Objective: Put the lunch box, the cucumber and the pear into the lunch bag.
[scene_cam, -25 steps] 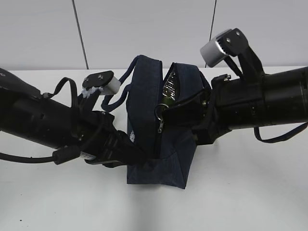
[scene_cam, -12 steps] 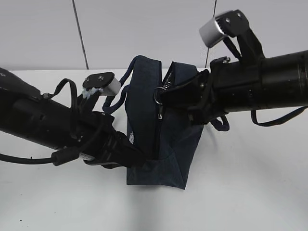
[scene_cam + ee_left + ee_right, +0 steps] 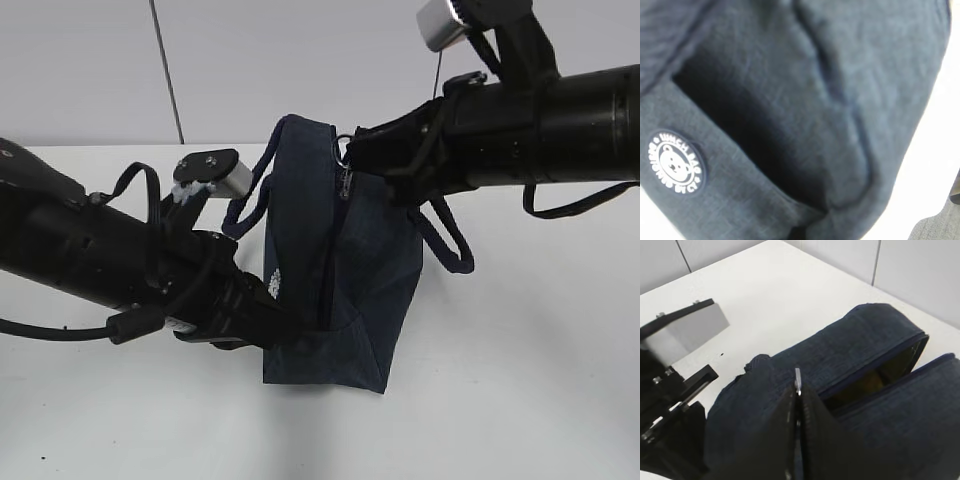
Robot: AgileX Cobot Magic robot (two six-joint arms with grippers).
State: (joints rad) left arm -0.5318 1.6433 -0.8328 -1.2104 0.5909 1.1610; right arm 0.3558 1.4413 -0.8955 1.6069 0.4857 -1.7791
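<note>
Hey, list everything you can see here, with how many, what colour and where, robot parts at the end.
lunch bag: one, dark navy, standing mid-table, top partly open.
bag handles: two, navy rope loops, one each side of the bag.
ring pull: one, silver, at the bag's top, pinched in the right gripper.
bear badge: one, white on dark, on the bag's side.
table: one, white, under everything.
left gripper: one, black, shut on the bag's lower left side.
right gripper: one, black, shut on the ring pull.

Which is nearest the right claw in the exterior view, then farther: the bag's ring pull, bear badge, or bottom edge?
1. Ring pull, in the right claw, at the top.
2. Bear badge, lower left.
3. Bottom edge, on the table.
</note>
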